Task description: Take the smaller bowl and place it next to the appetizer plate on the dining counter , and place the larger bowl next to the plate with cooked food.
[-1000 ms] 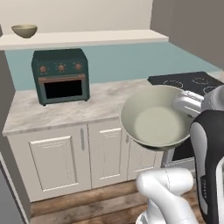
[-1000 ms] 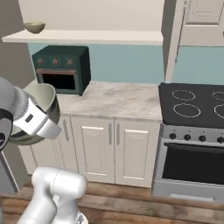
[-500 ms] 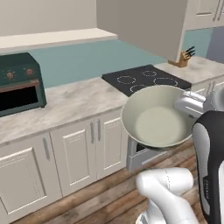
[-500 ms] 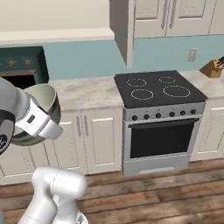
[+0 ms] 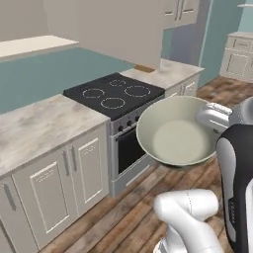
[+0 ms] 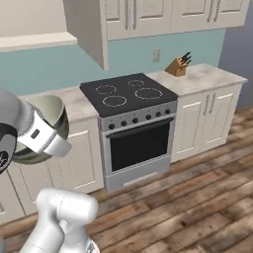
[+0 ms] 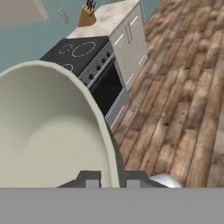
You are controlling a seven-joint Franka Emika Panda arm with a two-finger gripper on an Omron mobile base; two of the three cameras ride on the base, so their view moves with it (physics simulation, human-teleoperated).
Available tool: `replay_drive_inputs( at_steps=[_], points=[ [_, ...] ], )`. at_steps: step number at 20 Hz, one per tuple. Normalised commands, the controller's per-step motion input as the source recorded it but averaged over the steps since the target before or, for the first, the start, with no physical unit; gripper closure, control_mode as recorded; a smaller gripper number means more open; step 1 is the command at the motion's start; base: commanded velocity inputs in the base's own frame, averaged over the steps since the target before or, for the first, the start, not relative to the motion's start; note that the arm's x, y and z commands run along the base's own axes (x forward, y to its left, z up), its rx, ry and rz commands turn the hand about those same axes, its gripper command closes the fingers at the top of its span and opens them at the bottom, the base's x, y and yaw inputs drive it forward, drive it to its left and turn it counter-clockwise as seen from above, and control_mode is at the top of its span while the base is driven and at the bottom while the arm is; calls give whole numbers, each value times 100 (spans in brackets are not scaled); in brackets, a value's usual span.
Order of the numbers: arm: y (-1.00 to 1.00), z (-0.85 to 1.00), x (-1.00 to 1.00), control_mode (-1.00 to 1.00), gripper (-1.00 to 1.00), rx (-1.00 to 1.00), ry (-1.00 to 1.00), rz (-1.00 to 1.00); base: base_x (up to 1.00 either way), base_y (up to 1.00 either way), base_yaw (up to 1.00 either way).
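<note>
larger bowl: the big one (image 5: 174, 132) is up in the air in front of the arm, mouth tipped toward the left base camera, so you get the whole pale cream-green inside there. It hangs over the wood floor (image 5: 113, 217), just in front of the stove.
gripper: pinching the larger bowl's rim (image 7: 112, 173), pressed together on it, one finger tip (image 7: 92, 180) inside the wall and one outside. That's clear in the hand view.
hand view extra: the bowl wall runs up from the finger tips and takes the left half. To its right you see the oven door (image 7: 107, 89), a white cabinet (image 7: 131, 41) and lots of floor planks.
left base view extra: the stove (image 5: 114, 94) with four ring burners sits between two stretches of pale marbled worktop (image 5: 39, 128). A second white cabinet unit (image 5: 239, 54) stands far off at the upper right.
right base view extra: here the bowl (image 6: 47, 123) is seen from behind, half hidden by the arm's wrist, at the left edge. This view has the knife block (image 6: 179, 65) on the worktop right of the stove, a wall outlet (image 6: 157, 55) and the upper cabinets (image 6: 173, 15).
writing: couldn't read any brand or label anywhere, the stove knobs are just dark dots.
</note>
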Motion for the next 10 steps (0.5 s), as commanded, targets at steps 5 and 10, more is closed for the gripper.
replay_drive_inputs(
  at_steps=[5,10],
  points=[
    [0,0,0,100,100,0,0,0,-49,10,-49],
    [0,0,0,100,100,0,0,0,-63,5,-52]
  ],
)
